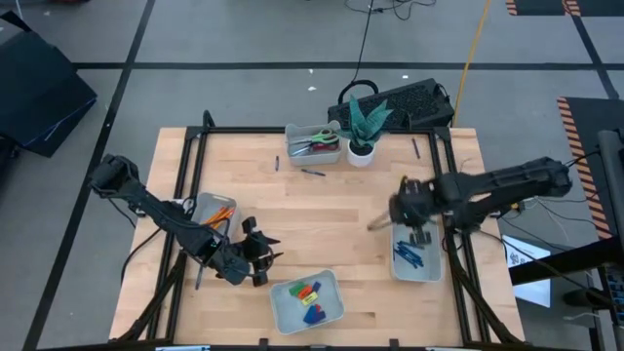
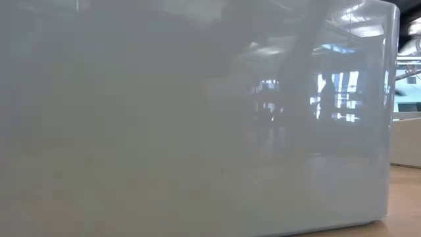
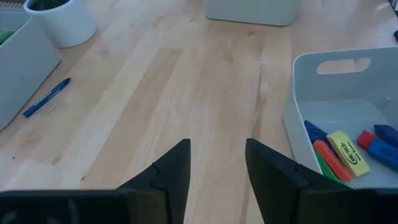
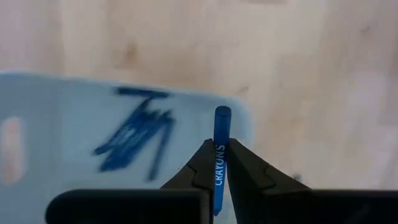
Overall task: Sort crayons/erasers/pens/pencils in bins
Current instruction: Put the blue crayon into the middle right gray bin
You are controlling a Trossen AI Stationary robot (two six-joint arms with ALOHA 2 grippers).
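My right gripper hangs over the far end of the right bin and is shut on a blue crayon marked CRAYONS. Several blue crayons lie in that bin. My left gripper stands part open well above bare wood, left of the near bin, with nothing between its fingers. That bin holds the coloured erasers. Orange pencils lie in the left bin. A loose blue crayon lies on the table. My right gripper pinches the blue crayon near its middle between its two fingers. The crayon lies along the fingers, and its free end sticks out past the tips. The fingers come from above, and the crayon is lifted clear over the bin's rim.
A far bin holds scissors, with a white plant pot beside it. Small dark sticks lie loose at the far side. The low view is blocked by a grey bin wall. Bare wood lies in the table's middle.
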